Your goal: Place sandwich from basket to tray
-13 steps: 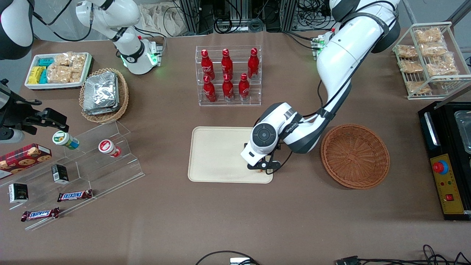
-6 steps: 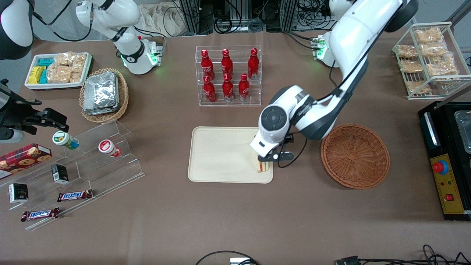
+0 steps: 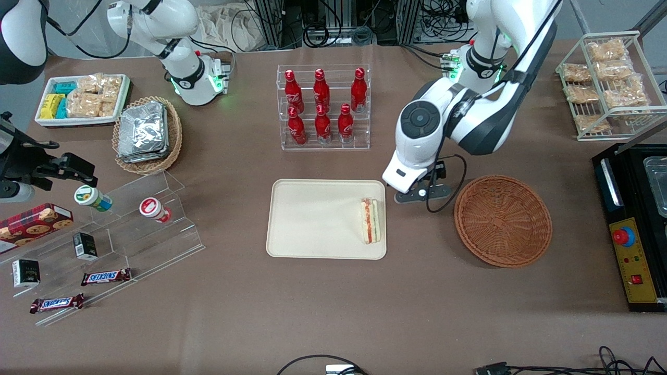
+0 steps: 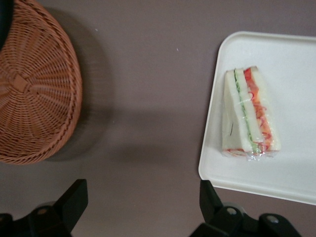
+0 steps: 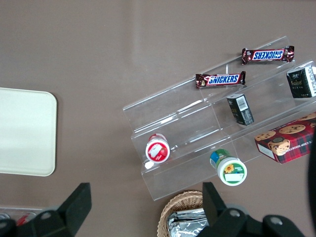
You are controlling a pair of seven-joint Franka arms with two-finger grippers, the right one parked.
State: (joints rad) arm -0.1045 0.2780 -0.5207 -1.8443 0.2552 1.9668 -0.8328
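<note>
We see the small triangular wedge sandwich of white bread with red and green filling [image 3: 370, 221] standing on edge on the plain cream-beige rectangular tray with rounded corners [image 3: 312, 219], at the tray's end nearest the round reddish-brown woven wicker basket [image 3: 503, 221]. In the wrist view the sandwich [image 4: 249, 114] sits just inside the tray's rim [image 4: 210, 148], wrapped in clear film, filling edge up. The basket [image 4: 34, 98] holds nothing we can see and rests on the brown surface [image 3: 333, 302], apart from the tray.

The left arm's hand [image 3: 419, 191] hangs above bare surface between tray and basket, farther from the front camera than the sandwich, touching nothing. Its two dark fingers [image 4: 74, 197] stand wide apart with nothing between them, so we call it open and empty.

Farther from the front camera than the tray stands a clear acrylic rack of red bottles [image 3: 323, 107]. Toward the parked arm's end lie a clear stepped acrylic stand [image 3: 130, 219] with small items and two Snickers bars [image 3: 106, 276].
</note>
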